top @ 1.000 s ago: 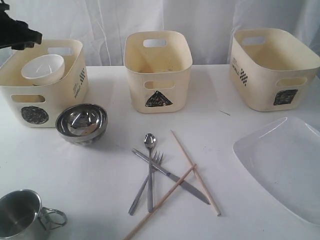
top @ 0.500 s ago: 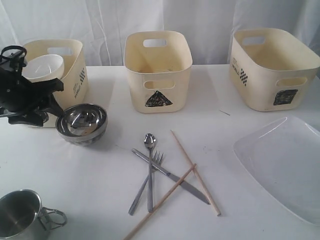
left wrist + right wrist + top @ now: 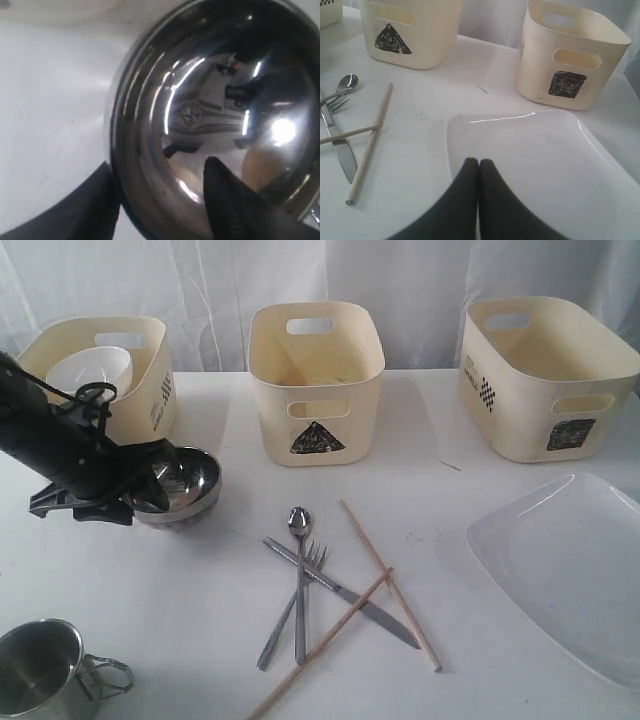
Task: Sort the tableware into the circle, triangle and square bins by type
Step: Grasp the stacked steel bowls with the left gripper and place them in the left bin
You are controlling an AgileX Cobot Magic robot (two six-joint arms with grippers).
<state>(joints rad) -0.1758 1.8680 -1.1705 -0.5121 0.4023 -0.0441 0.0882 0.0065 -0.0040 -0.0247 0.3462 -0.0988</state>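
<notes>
1. The steel bowl sits near the table's left edge, beside the circle bin.
2. The left gripper straddles its rim, fingers spread; the right gripper has its fingers pressed together.
3. The bowl is probably light, rigid and slippery; pinch the rim.

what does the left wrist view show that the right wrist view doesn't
Only the left wrist view: the steel bowl up close, with the left gripper open, one finger inside the rim and one outside. Only the right wrist view: the triangle bin, square bin, large white plate, steel spoon, fork, knife, two wooden chopsticks and the shut right gripper. Both: the white table.
</notes>
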